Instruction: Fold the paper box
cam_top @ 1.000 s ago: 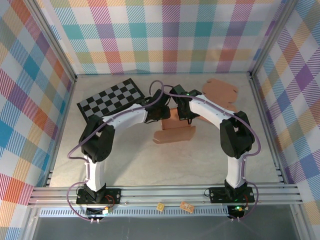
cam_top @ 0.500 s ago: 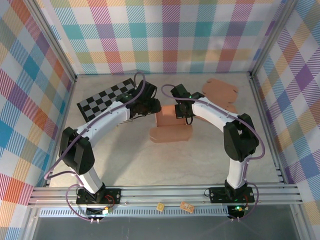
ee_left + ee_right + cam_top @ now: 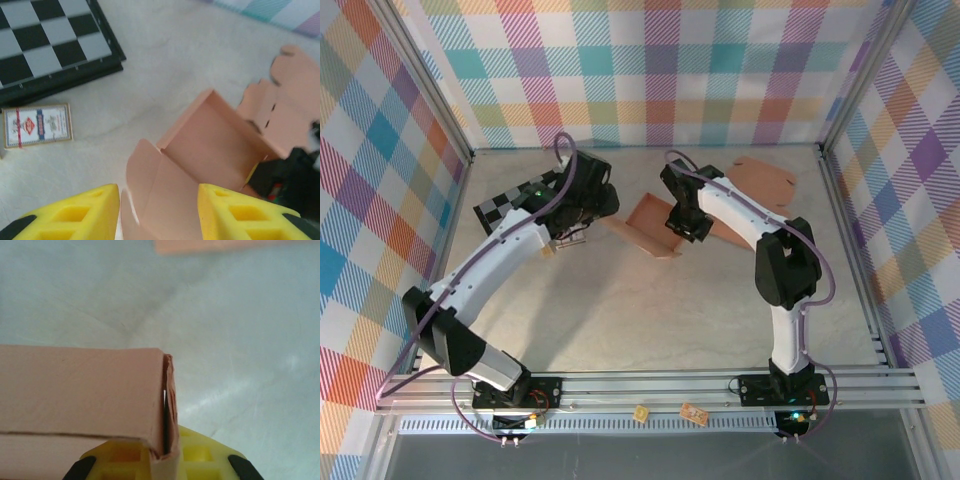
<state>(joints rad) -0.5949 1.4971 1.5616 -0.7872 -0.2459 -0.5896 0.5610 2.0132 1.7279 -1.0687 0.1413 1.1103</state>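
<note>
Front rail: two small tan tags [image 3: 692, 411]. Mid-table: paper box [image 3: 653, 222], part-formed and tilted. Its open face is turned up and toward the left arm, the loose flap on the near-left side. Its long edge runs diagonally, far-left to near-right. Inside is bare cardboard. Right gripper [image 3: 688, 222] is clamped on the box's right wall. Left gripper [image 3: 592, 203] hangs just left of the box, fingers parted and gripping nothing. Card deck [image 3: 548, 250] lies beside the checkerboard [image 3: 515, 203]. Far right: flat box blanks [image 3: 765, 180].

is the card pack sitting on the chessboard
No, the card pack lies on the table just off the chessboard's edge.
</note>
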